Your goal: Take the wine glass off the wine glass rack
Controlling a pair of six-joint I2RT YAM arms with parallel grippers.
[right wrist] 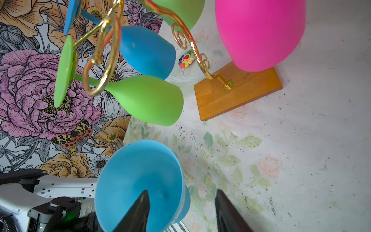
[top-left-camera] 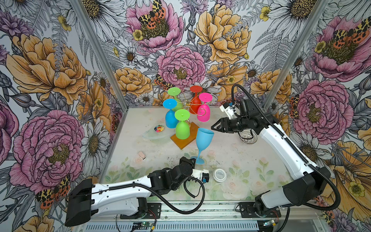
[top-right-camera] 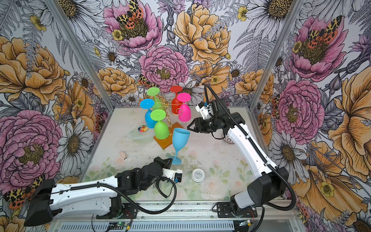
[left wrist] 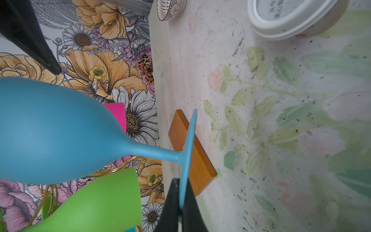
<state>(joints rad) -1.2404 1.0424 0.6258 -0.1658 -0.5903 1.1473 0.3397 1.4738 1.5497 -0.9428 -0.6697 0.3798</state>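
Near the middle of the frame, the blue wine glass [top-left-camera: 203,138] is held tilted above the table, just right of the rack [top-left-camera: 181,141]. The left gripper [top-left-camera: 192,159] pinches its foot. The right gripper [top-left-camera: 212,127] hangs open beside its rim.

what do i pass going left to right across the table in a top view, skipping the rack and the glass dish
small pink case → blue wine glass → white lidded tub → patterned bowl

Bright even light, soft shadows; wrist-view foregrounds blurry.
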